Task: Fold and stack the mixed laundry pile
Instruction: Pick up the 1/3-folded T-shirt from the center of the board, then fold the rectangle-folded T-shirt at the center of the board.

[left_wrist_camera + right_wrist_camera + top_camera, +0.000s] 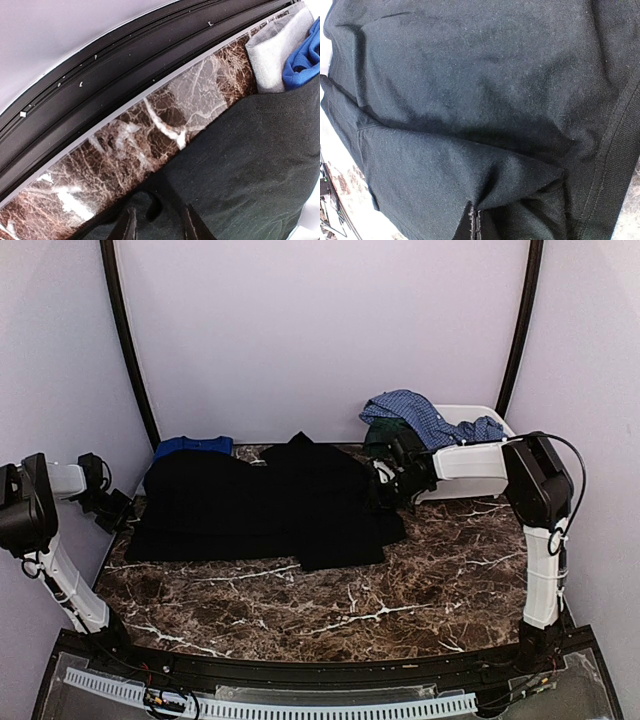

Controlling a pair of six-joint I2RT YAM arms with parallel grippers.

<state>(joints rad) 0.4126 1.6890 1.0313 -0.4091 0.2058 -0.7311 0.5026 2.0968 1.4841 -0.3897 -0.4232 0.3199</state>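
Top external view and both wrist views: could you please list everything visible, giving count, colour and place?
table: one, brown marble, under everything.
bin: one, white, far right.
black garment: one, black, spread across the left and middle.
blue tee: one, royal blue, far left, against the black garment's far edge.
checked shirt: one, blue, draped over the bin's left end.
plaid garment: one, dark green, beneath the checked shirt.
left pincer: one, black, open over the black garment's left edge.
right pincer: one, black, shut on the black garment's right side.
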